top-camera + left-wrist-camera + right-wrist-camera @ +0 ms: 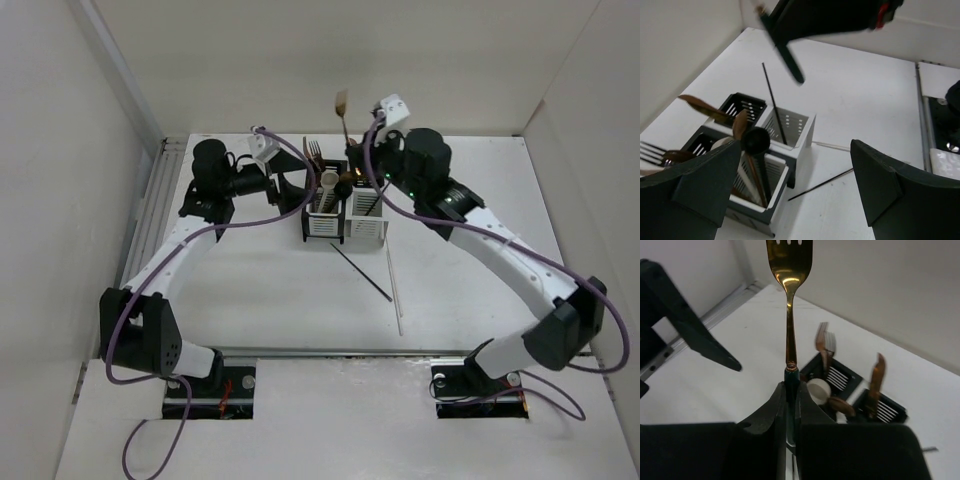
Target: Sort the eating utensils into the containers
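Caddies [365,231] hold forks [314,152], spoons [329,181], seemingly chopstick [774,102].

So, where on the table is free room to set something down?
Free: table between left arm and black chopstick; also right of white chopstick. Crowded: around the caddies, where the left gripper and the right gripper with its fork meet.

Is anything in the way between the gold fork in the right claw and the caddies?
Nothing visible in the gap. The right claw holds the gold fork upright above the caddies, though forks, spoons and a chopstick already crowd their slots.
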Robot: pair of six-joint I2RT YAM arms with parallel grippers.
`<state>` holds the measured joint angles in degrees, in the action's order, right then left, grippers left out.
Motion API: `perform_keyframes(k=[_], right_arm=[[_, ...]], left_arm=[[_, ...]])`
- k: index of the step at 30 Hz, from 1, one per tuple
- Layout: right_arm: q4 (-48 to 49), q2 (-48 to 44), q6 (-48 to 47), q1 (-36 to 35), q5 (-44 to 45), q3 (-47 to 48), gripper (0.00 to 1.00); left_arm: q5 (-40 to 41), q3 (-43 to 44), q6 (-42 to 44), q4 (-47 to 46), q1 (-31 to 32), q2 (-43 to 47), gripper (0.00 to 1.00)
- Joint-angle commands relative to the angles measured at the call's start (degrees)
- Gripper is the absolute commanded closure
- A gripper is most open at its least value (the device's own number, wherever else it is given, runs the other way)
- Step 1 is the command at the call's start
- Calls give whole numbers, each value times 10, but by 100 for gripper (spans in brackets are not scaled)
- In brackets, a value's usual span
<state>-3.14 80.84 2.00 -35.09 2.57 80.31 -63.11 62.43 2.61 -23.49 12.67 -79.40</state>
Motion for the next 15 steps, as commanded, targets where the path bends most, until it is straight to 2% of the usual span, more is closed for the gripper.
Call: perform_keyframes(k=[1,6,11,15], right_arm=[[98,30,-11,-14,-145,59,100],[145,62,9,-31,-215,77,100],[184,62,26,-42,-233,63,100],[211,62,45,-42,-247,34,100]], left_arm=[[-61,32,-32,-36,13,-4,11],[-55,37,-69,-63,24,-10,11],[9,31,-121,-118,24,-16,11],[17,20,-173,-176,24,-22,25]])
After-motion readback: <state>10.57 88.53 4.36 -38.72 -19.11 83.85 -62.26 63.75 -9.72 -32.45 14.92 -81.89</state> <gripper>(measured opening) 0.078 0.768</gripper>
